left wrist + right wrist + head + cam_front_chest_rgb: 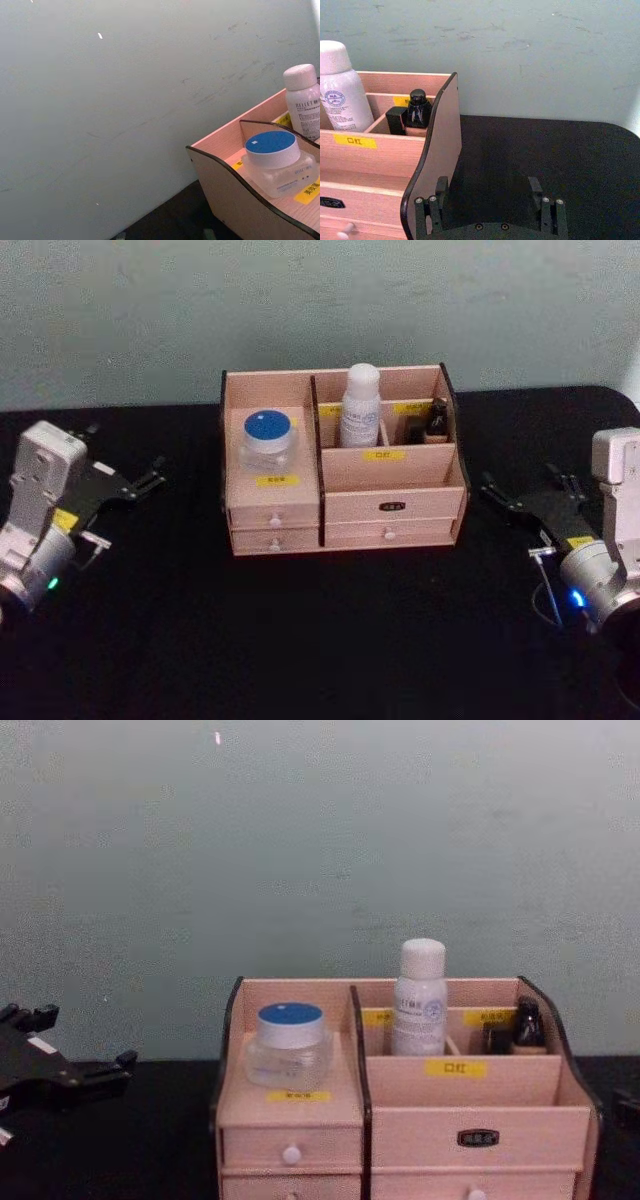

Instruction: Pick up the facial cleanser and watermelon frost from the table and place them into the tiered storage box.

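The tiered storage box (340,465) is sitting mid-counter (300,640), holding a blue-lidded jar (268,438) in its left compartment and a white bottle (360,405) behind. Left tool (150,480) and right tool (500,490) are flanking it, both open and empty.

head high, chest low, both facing tiered storage box (340,455) (frontally)

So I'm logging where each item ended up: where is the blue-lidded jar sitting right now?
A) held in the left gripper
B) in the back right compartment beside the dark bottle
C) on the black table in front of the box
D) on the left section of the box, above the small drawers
D: the blue-lidded jar stands on the left section of the tiered storage box, above its small drawers.
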`<state>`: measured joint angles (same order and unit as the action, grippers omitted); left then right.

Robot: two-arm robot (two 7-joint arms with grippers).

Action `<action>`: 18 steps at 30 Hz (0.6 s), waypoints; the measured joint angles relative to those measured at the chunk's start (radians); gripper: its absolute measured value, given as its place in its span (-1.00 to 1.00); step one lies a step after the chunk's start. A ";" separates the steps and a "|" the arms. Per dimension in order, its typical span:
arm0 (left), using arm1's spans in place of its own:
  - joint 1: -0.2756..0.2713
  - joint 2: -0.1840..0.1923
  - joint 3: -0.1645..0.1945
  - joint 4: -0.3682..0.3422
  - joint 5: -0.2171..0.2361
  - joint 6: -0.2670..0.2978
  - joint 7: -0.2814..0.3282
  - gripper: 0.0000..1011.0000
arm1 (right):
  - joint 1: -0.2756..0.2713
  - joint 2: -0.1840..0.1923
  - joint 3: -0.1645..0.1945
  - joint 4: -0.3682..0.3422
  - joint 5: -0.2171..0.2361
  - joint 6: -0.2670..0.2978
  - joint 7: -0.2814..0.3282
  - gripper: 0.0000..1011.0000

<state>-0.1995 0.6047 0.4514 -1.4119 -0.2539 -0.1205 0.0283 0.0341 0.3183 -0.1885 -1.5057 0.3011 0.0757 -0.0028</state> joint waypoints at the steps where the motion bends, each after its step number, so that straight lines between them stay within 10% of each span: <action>1: 0.000 0.000 0.000 0.000 0.000 0.000 0.000 0.98 | 0.000 0.000 0.000 0.000 0.000 0.000 0.000 0.98; 18: 0.000 0.000 0.000 0.000 0.000 0.000 0.000 0.98 | 0.000 0.001 -0.001 -0.001 0.002 -0.002 0.000 0.98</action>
<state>-0.1995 0.6047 0.4514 -1.4120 -0.2539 -0.1205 0.0283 0.0341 0.3196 -0.1896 -1.5069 0.3034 0.0732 -0.0025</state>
